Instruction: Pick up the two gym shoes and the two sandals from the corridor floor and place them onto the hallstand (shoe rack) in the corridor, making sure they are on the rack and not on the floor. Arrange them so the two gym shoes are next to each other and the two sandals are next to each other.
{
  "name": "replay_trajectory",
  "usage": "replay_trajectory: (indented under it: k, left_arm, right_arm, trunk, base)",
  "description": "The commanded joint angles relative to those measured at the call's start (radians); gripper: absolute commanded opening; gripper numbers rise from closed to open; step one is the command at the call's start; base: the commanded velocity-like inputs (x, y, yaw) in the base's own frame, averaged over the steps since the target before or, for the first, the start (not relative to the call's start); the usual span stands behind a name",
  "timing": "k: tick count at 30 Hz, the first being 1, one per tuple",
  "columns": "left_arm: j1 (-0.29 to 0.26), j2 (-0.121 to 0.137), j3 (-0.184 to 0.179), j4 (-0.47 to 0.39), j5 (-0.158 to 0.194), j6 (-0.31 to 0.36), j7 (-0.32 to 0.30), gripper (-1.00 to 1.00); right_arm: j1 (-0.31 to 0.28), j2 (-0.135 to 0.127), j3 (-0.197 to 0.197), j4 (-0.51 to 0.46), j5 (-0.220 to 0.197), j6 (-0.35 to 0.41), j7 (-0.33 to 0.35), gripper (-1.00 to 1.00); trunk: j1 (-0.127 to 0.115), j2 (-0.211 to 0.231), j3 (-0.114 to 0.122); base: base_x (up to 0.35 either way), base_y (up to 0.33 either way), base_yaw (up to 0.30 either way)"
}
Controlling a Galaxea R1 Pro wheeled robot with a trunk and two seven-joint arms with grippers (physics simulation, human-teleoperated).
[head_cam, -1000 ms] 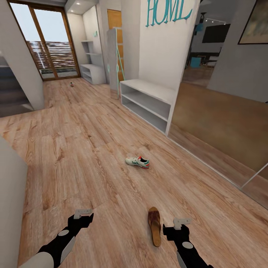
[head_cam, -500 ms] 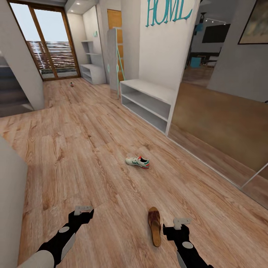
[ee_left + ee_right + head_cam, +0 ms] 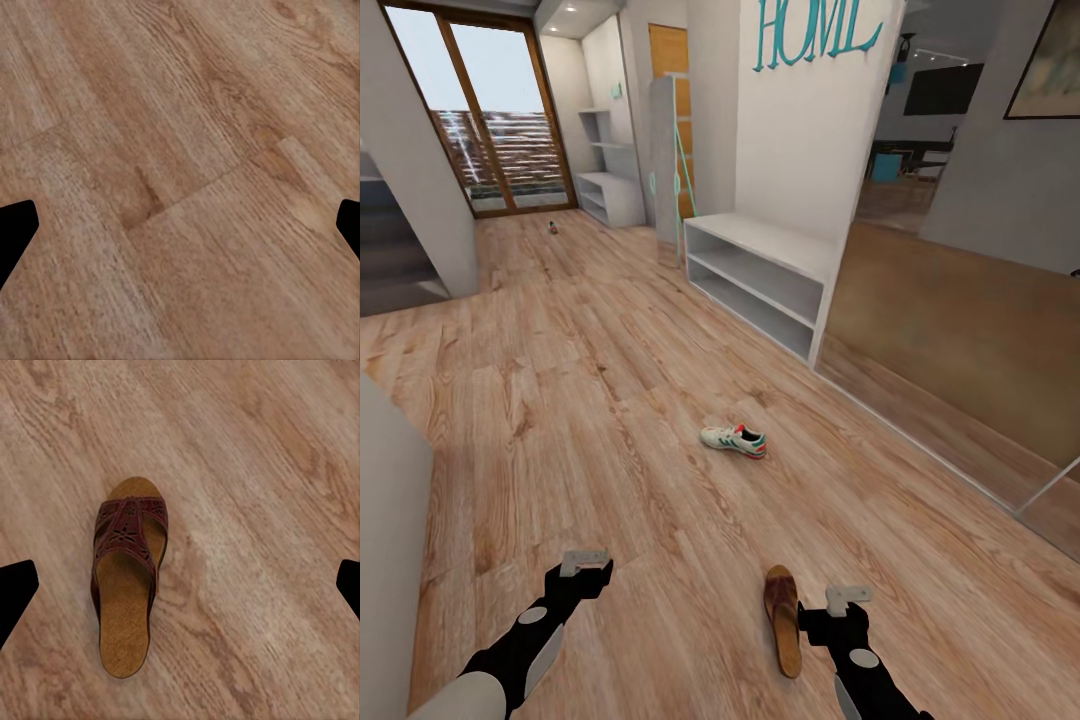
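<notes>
Head view: tiny far shoe (image 3: pixel 553 227) unclear; both claws spread, empty, tips cropped.

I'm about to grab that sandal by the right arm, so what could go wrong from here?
The sandal lies flat on the corridor floor, off-centre between the open right gripper fingers, so a straight descent might miss or clip its strap. The white bench under the HOME lettering is nearest, yet the pale unit down the corridor looks like the hallstand.

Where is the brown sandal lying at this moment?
In the head view the sandal lies flat on the wood floor, just left of the right pincer, nearer than the gym shoe.
</notes>
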Motion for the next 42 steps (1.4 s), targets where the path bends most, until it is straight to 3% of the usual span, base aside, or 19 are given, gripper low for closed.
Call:
replay_trajectory:
  k: [1,42]
  left_arm:
    - [-0.001,0.0,0.005,0.001,0.0,-0.003,-0.005,1.0]
    - [-0.002,-0.002,0.005,0.0,0.0,-0.004,-0.005,1.0]
  right_arm:
    - [0.0,-0.001,0.004,-0.002,-0.001,0.007,-0.007,1.0]
    - [0.0,-0.001,0.003,-0.002,-0.001,0.007,-0.007,1.0]
  trunk:
    - [0.0,0.0,-0.001]
    - [0.0,0.0,-0.001]
  base:
    - [0.016,0.012,0.0]
    - [0.024,0.001,0.0]
